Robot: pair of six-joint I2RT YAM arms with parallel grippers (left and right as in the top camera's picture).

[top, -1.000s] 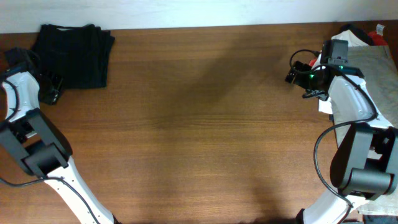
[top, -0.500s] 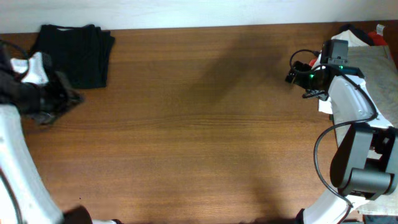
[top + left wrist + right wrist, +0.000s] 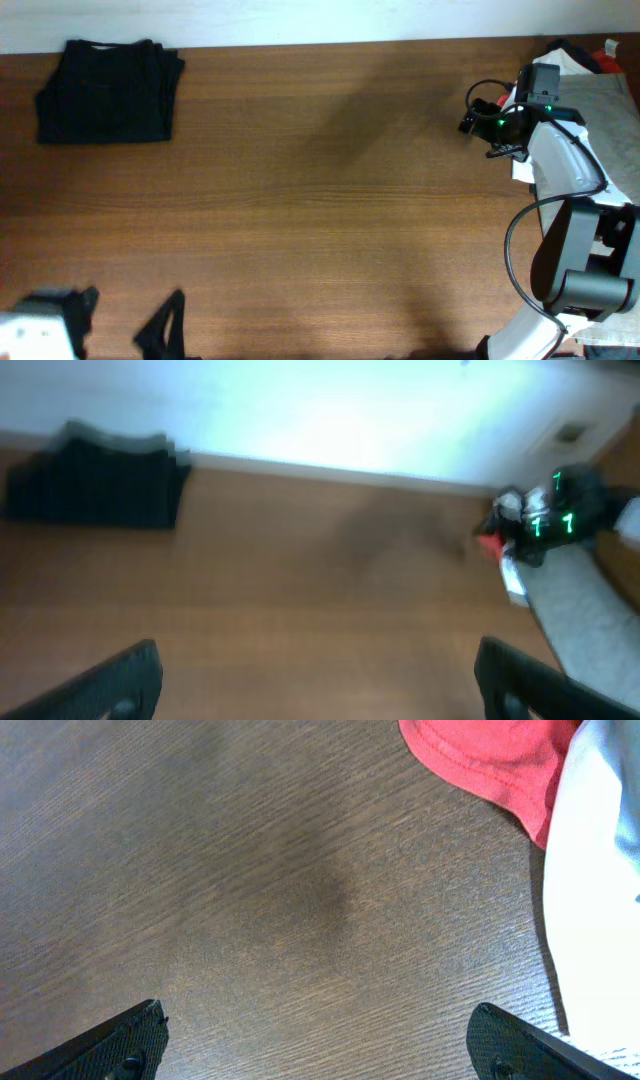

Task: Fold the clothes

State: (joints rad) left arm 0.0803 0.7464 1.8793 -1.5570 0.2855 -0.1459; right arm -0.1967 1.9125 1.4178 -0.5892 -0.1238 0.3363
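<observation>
1. Clothes sit at the two far ends of the table (image 3: 320, 200), and neither gripper has hold of any of them.
2. Left gripper (image 3: 318, 655): the jaws are spread wide with only bare wood between them. In the overhead view it's way down in the bottom left corner, partly cut off by the frame edge.
3. Right gripper (image 3: 315, 1020): same deal, the jaws are wide apart over bare table and gripping nothing. Overhead, it's in the upper right of the frame with a green light glowing on the arm.
4. Just past the right gripper's fingers, in the top right of its wrist view, there's a red piece (image 3: 490, 760). A white piece (image 3: 600, 870) runs down the right edge beside it. Neither one touches the fingers.
5. Further out on that side, the grey-beige garment (image 3: 612, 110) is spread along the right edge of the overhead frame. It's partly under the right arm, so I can't see the whole thing.
6. The black garment (image 3: 108, 92) lies flat in a tidy, squared-off shape in the upper left of the overhead frame. It's close to the back edge of the table and well apart from both grippers.
7. The left wrist view is pretty blurry. It shows the black garment in its upper left and the right arm's green lights over on the right.
</observation>
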